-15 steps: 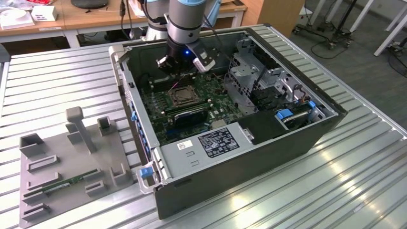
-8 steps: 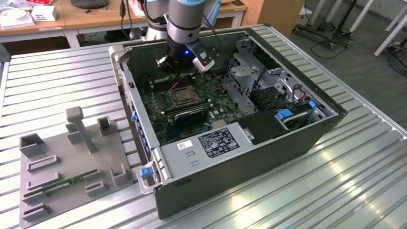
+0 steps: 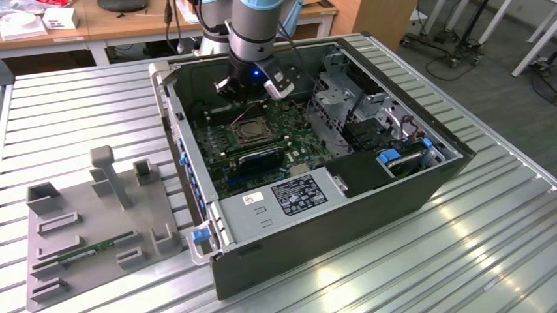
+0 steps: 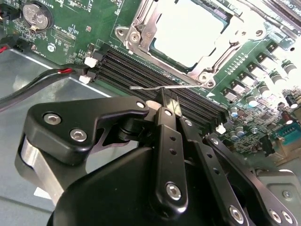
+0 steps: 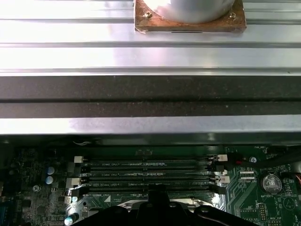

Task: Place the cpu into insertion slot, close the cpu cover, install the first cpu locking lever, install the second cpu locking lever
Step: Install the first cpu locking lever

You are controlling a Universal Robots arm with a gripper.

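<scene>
Layout of table and open case.
Case (image 3: 348, 218) lies on the table (image 3: 87, 111), with a tray (image 3: 83, 257) at the exterior view's left. Inside, the cpu (image 4: 188, 28) sits in the insertion slot (image 3: 231, 138), just beside the memory slots (image 4: 136, 70).

Two fingers (image 4: 164, 99), pressed together. One thin locking lever (image 4: 146, 88) right at their tips. Four black memory slots (image 5: 148, 172) just past the fingers. One cpu (image 4: 188, 30) beyond those, in one insertion slot (image 3: 250, 132), with one cpu cover (image 4: 137, 23) framing it. One coin battery (image 4: 37, 15) off to the side of the fingers. One green motherboard (image 4: 75, 42), in one open computer case (image 3: 348, 215). One grey fixture (image 3: 87, 222) on the worktop (image 3: 487, 261), well apart from the fingers, with one memory stick (image 3: 87, 251).
</scene>
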